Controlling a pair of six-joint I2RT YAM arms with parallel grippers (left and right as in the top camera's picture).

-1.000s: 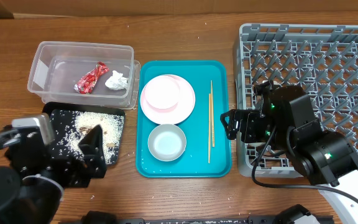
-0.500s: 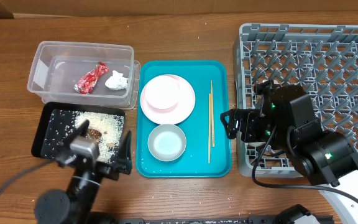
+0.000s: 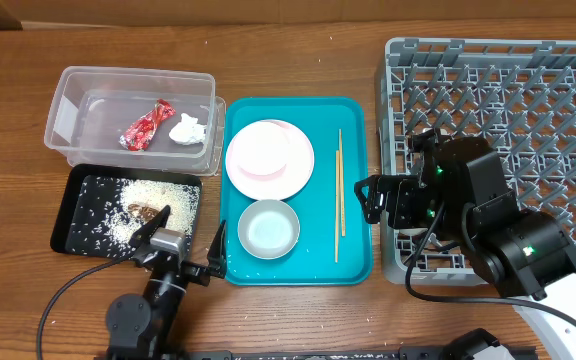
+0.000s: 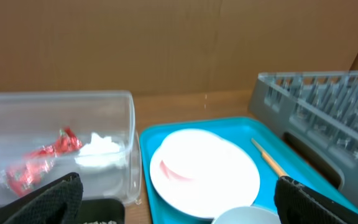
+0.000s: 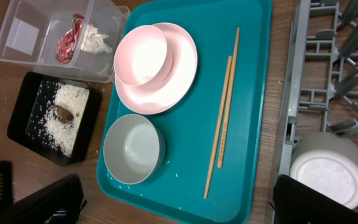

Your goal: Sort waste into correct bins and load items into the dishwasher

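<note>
The rack [image 3: 528, 100] occupies the right side of the worktop, reaching the far and right edges. A white cup [image 5: 325, 171] is seated in its left column toward the near edge. This cup is shown clearly only in the right wrist view.

The teal tray [image 3: 353, 250] is placed at mid-worktop, just beside the rack. On it, the plate [image 3: 293, 170] is located at the far-left end, with a pink bowl [image 3: 256, 150] resting on it. A second bowl [image 3: 268, 228] is set upright near the near-left corner of the tray. The chopsticks [image 3: 339, 195] are laid side by side along the right side of the tray, offset lengthwise.

The tub [image 3: 68, 110] is positioned toward the far-left corner of the worktop. The wrapper [image 3: 147, 125] and tissue [image 3: 187, 129] are contained in it, touching or nearly touching.

The black tray [image 3: 73, 225] is placed on the near side of the tub. Rice [image 3: 158, 195] is scattered in it, and the scrap [image 3: 145, 211] lies among the grains.

The left gripper [image 3: 186, 237] is held near the near edge, over the gap between the black tray and the teal tray. Its jaws are spread wide and nothing is gripped.

The right gripper [image 5: 179, 202] is held over the boundary between the teal tray and the rack. Its jaws are spread wide and nothing is gripped.
</note>
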